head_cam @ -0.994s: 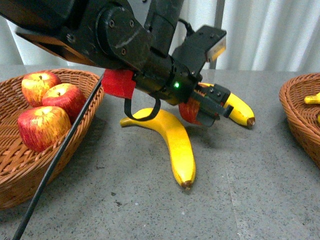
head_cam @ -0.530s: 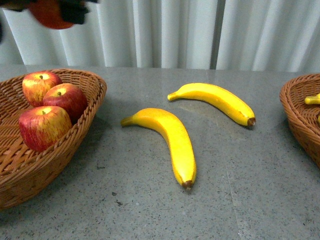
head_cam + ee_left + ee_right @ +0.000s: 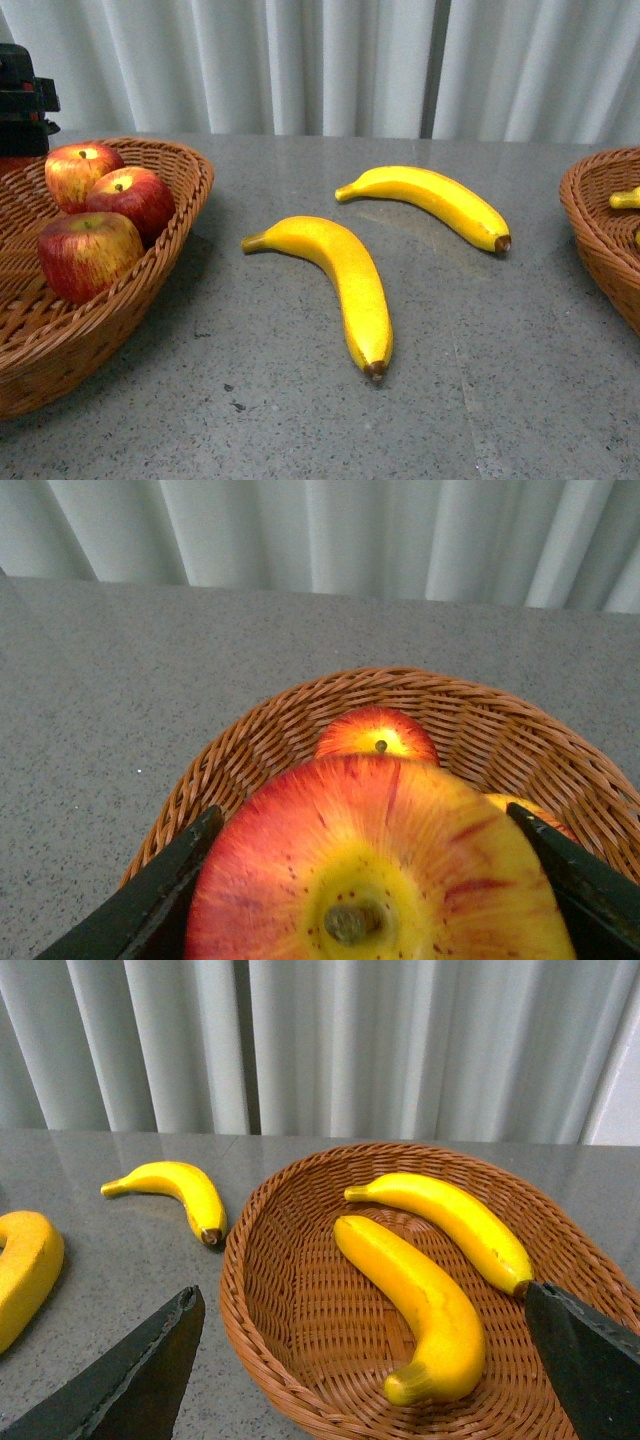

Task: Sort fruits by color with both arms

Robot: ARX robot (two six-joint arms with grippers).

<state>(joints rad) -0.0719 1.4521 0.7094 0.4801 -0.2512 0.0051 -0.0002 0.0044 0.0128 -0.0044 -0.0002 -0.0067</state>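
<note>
Left wrist view: my left jaws pinch an apple [image 3: 375, 880] between them, over the apple basket [image 3: 250, 750], where a second apple [image 3: 375, 735] sits just beyond. My right jaws stand spread and empty, with two bananas [image 3: 415, 1310] in a wicker basket [image 3: 260, 1290] ahead of the gap. Two loose bananas [image 3: 340, 275] lie on the worktop [image 3: 500, 380], well apart from both jaws.

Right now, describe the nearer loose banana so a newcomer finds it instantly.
On the grey table, two bananas lie loose between the wicker baskets. Yours is the nearer banana, brown tip toward the camera; the farther banana points its tip right.
</note>
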